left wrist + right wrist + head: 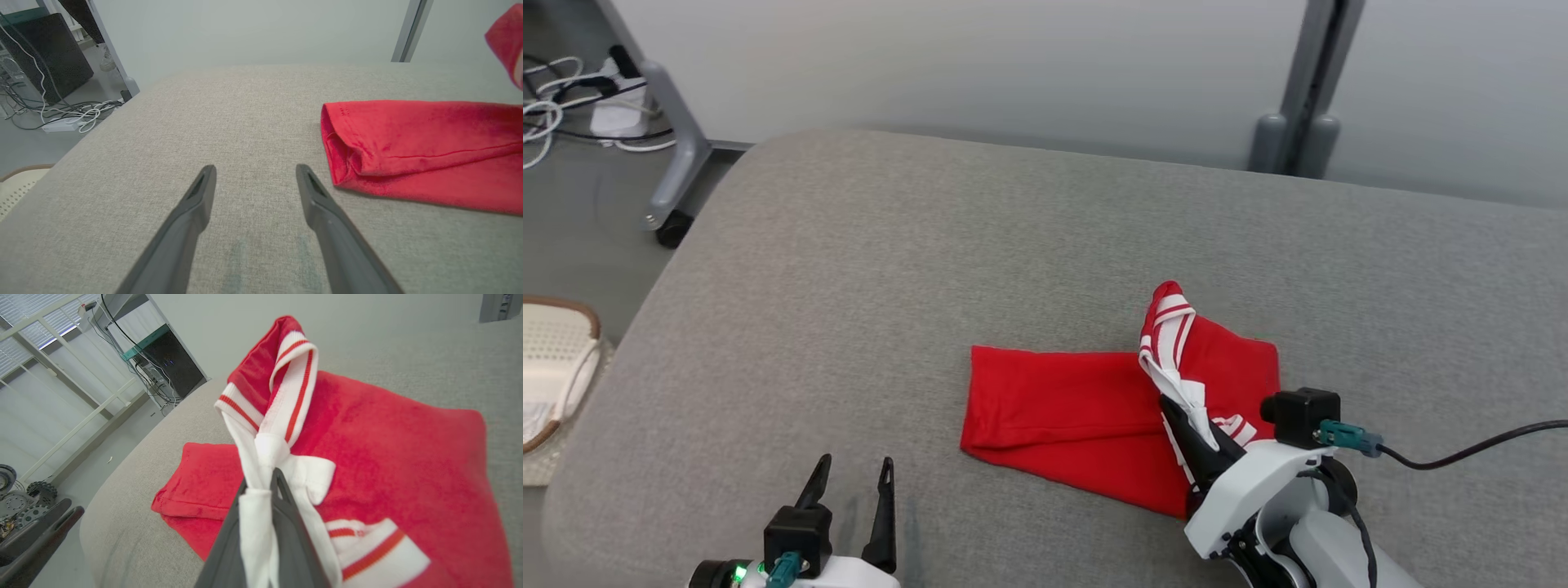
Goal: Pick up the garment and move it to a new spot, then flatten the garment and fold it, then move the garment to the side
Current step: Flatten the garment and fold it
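The right gripper point(1170, 407) is clenched on a white strip of the red knit garment point(1062, 400) with white, red-striped trim. Its two dark fingers are pinched tight, with the cloth running down between them. In the right wrist view, the right gripper point(261, 478) has the white band bunched at its tips. Beyond the tips the striped trim point(288, 384) stands up in a peak, lifted off the rest of the garment point(392, 457). The red body spreads flat beneath and beyond the fingers, to either side of them, resting on the grey fabric-covered worktop point(866, 269). A second striped band point(380, 555) lies on the red cloth just right of the fingers. Whether it is a cuff or part of the collar is hard to tell.

The left gripper point(856, 462) is released, its fingers spread wide with nothing between them, over the worktop. In the left wrist view, the folded end of the garment point(425, 151) lies ahead and to the right of the left gripper point(255, 167). It is near the right-hand finger but apart from it. The raised part shows blurred at the far upper right.
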Available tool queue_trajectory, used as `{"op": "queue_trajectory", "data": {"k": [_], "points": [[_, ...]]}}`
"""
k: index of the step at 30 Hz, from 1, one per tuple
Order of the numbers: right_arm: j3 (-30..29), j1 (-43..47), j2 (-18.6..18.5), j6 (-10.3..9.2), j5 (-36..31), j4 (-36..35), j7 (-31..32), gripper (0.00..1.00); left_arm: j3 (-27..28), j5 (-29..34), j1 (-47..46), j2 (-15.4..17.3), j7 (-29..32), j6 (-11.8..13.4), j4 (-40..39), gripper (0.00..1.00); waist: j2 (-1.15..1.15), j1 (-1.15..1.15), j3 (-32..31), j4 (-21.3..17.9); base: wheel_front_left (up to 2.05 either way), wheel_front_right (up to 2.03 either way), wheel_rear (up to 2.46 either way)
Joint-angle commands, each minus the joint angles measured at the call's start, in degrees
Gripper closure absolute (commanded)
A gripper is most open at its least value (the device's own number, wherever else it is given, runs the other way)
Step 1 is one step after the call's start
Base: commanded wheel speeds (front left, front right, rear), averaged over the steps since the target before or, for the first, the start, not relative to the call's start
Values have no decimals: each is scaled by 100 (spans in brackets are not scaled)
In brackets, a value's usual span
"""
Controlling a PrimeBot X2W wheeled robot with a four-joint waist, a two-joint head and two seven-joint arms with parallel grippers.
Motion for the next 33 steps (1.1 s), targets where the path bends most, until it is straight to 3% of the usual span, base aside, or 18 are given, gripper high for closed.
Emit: {"op": "queue_trajectory", "data": {"k": [1, 9, 20, 21, 22, 23, 28, 33], "points": [[35, 26, -17, 0, 53, -10, 6, 100, -32, 11, -12, 23, -27, -35, -23, 0, 0, 0, -10, 324, 0, 0, 0], [330, -241, -21, 0, 257, 245, -154, 100, -328, -35, -81, 23, -27, -50, -150, 0, 0, 0, 60, 1136, 0, 0, 0], [696, -705, -21, 0, 583, 690, -359, 100, -523, -127, -157, 22, -27, 16, -187, 0, 0, 0, 206, 1521, 0, 0, 0], [730, -740, -20, 0, 640, 727, -382, 82, -531, -128, -164, 23, -27, 24, -186, 0, 0, 0, 214, 1525, 0, 0, 0], [748, -765, -22, 0, 706, 760, -398, 49, -536, -118, -167, 23, -27, 44, -173, 0, 0, 0, 224, 1520, 0, 0, 0], [755, -814, -24, 0, 742, 782, -441, 3, -530, -129, -167, 23, -27, 61, -160, 0, 0, 0, 235, 1504, 0, 0, 0], [695, -993, -24, 0, 763, 827, -596, 0, -513, -167, -232, 22, -27, 97, -157, 0, 0, 0, 256, 1314, 0, 0, 0], [201, -1051, -23, 0, 366, 711, -628, 0, -475, -180, -272, 23, -27, 111, -199, 0, 0, 0, 248, 1007, 0, 0, 0]]}}
